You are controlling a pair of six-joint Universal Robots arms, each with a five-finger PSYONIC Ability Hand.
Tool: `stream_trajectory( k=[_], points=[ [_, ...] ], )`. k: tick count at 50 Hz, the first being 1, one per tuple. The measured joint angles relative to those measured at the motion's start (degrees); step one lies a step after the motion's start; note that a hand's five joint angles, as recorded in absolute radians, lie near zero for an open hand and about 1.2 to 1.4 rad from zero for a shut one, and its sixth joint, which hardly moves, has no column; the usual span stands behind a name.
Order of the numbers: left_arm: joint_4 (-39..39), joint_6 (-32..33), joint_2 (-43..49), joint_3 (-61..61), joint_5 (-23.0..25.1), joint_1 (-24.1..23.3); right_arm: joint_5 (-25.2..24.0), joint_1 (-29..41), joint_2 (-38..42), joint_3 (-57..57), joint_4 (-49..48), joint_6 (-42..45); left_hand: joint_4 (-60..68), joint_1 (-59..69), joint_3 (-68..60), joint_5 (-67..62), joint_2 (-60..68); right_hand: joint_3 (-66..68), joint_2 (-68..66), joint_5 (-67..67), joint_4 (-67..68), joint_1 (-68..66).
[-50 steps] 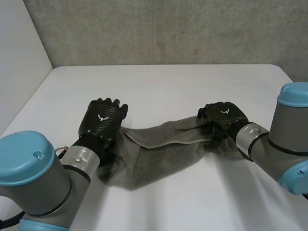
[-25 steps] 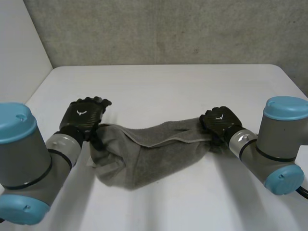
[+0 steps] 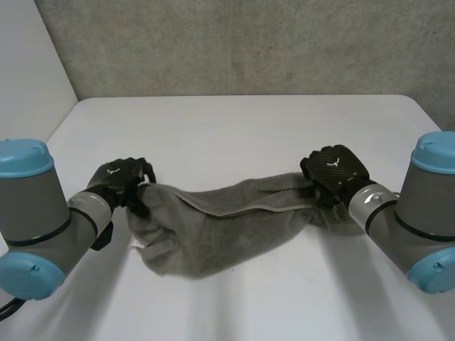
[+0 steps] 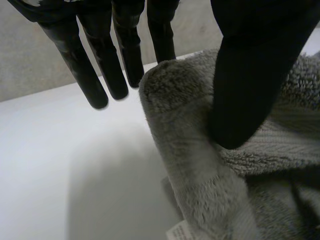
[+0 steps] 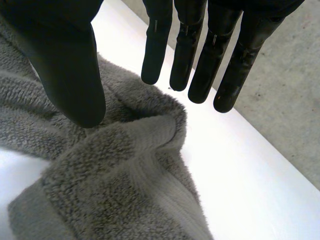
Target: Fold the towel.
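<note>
Left hand (image 3: 117, 178) pinching towel (image 3: 234, 229) end, drawn farther out, right hand (image 3: 335, 169) pinching other end

Left arm (image 3: 43, 213): bent inward to the left end of the towel (image 3: 234, 220). Left hand (image 3: 117, 181): fingers (image 4: 100, 65) straight, thumb (image 4: 250, 75) pinching the cloth.
Right arm (image 3: 398, 227): at the towel's opposite end. Right hand (image 3: 334, 170): fingers (image 5: 190, 55) straight, thumb (image 5: 65, 60) pinching the cloth.

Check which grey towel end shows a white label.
The grey towel end in the left hand: a white label sticks out; the end in the right hand is plain.
</note>
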State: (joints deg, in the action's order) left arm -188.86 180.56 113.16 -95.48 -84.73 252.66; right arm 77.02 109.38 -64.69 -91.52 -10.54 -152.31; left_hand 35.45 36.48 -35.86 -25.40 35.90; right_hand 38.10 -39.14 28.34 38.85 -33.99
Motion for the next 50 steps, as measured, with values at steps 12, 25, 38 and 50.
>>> stream_trajectory(
  k=[12, 25, 38, 50],
  points=[
    [0.0, 0.6, -1.4, 0.4, 0.5, 0.1, -0.1, 0.1, -1.4, 1.7, 4.4, -0.3, 32.6, 29.0, -32.1, -31.9, 32.2, -0.6, 0.5, -0.5, -0.7, 0.6],
    [-0.2, 8.0, -21.1, 1.1, 1.0, -1.5, -3.5, 1.2, -4.8, 6.2, 19.5, -15.9, 34.2, 30.3, -33.8, -33.5, 33.7, -8.0, 8.3, -7.6, -8.4, 7.1],
    [1.7, 14.2, -30.0, 1.7, 4.5, -4.6, -6.5, 5.6, 0.5, 4.9, 5.8, -25.7, 34.3, 30.6, -33.8, -33.7, 33.8, -9.1, 9.8, -9.4, -10.0, 8.0],
    [1.8, 13.8, -32.1, 1.2, 4.4, -5.3, -2.2, 8.4, 10.4, 11.0, 1.2, -25.2, 34.3, 30.6, -33.8, -33.7, 33.8, -8.1, 9.6, -8.0, -9.0, 7.8]
  ],
)
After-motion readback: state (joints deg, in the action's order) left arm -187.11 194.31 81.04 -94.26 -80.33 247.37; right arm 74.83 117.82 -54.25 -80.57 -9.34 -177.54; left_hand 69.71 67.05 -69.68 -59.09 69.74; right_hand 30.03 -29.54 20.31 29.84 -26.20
